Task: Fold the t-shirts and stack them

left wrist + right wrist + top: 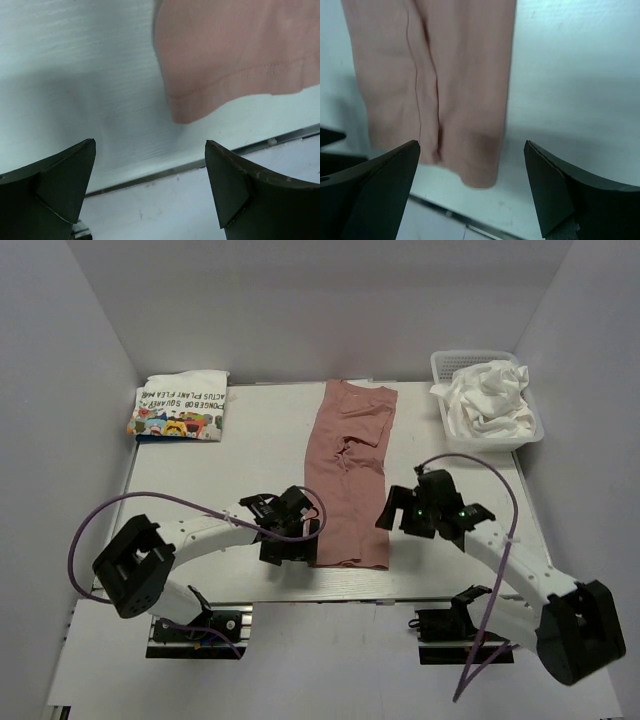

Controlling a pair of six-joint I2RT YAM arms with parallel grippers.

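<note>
**Two end effectors released beside the pink t-shirt (pixel 350 470)**

Folded lengthwise into a long, narrow strip, the pink t-shirt lies flat down the middle of the worktop (pixel 260 440), from the far edge almost to the near one, with a rumpled patch near its middle.

The left end effector (pixel 290 530) sits just beside the strip's near left corner. In its wrist view the jaws stand wide apart with nothing between them (pixel 150 144), and the rounded hem corner of the shirt (pixel 235 55) rests on the worktop ahead of the fingertips, apart from them.

The right end effector (pixel 405 508) hangs near the strip's right side, level with its lower half. Its jaws are likewise spread and empty (pixel 470 145). Its wrist view looks onto the near end of the shirt (pixel 445 75), creased along its length.

At the far left corner lies a folded white t-shirt with cartoons (pixel 180 408) and black lettering. At the far right stands a white basket (pixel 470 354) holding crumpled plain white t-shirts (pixel 490 395).
</note>
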